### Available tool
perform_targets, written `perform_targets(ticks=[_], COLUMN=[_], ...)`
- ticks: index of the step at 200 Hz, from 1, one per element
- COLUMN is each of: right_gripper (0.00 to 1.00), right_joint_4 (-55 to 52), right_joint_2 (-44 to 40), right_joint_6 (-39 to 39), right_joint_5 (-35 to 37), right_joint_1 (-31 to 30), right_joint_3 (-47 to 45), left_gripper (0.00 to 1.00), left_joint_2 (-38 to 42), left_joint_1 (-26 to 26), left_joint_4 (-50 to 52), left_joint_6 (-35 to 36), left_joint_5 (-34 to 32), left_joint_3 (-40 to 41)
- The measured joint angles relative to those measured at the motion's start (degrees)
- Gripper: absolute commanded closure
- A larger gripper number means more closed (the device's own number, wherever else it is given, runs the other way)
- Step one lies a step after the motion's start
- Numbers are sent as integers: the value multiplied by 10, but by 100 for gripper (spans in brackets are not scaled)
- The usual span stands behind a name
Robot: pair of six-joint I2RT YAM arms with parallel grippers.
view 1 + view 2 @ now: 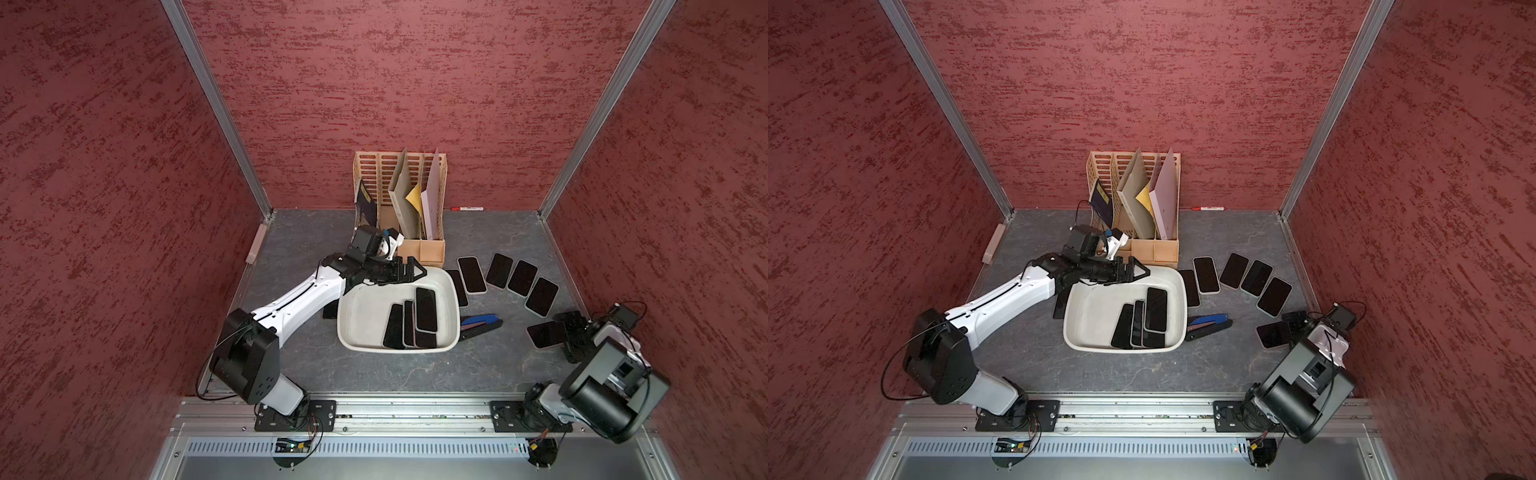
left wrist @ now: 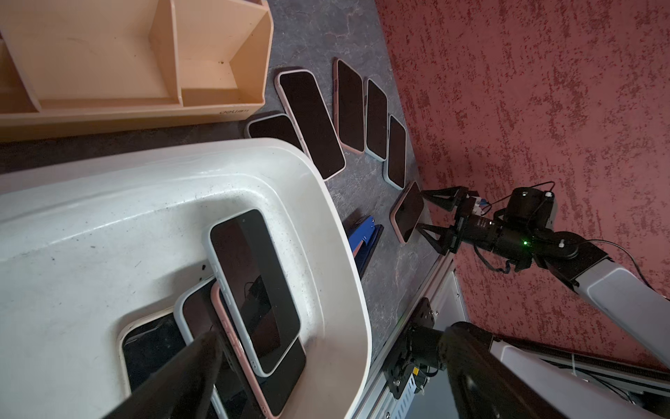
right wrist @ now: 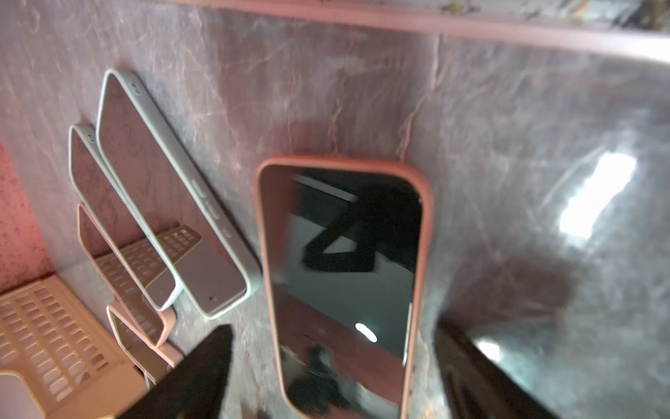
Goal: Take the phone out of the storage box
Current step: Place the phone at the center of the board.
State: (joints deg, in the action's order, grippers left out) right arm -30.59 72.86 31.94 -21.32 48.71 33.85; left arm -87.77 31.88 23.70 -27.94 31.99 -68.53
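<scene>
Right hand (image 2: 420, 209) open, fingers spread either side of one end of a pink-cased phone (image 3: 344, 272), gap showing on both sides. That phone lies flat, screen up, on the tabletop (image 1: 374, 374) by its right edge, well apart from the storage box (image 1: 361, 320). Left hand (image 1: 409, 271) open too, holding nothing, hovering over the box's far rim. Box sits mid-tabletop with four overlapping phones (image 1: 415, 322) in its right half, screens up. File rack (image 1: 428, 249) at the far edge holds folders (image 1: 401, 195). Five more phones (image 1: 498, 271) fan out right of the box.
</scene>
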Motion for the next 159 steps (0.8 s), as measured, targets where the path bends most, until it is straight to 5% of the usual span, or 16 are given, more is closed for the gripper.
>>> perform_targets(ticks=[85, 159], right_gripper=[2, 2], right_joint_4=[-149, -116], right_joint_2=[-85, -107], right_joint_6=[8, 73], right_joint_5=[22, -47], right_joint_1=[-13, -212], right_joint_3=[37, 166], left_gripper=[0, 15], left_joint_2=[-46, -143], left_joint_1=[15, 37], left_joint_4=[141, 212], left_joint_6=[57, 51], left_joint_5=[-4, 12], left_joint_3=[-85, -109])
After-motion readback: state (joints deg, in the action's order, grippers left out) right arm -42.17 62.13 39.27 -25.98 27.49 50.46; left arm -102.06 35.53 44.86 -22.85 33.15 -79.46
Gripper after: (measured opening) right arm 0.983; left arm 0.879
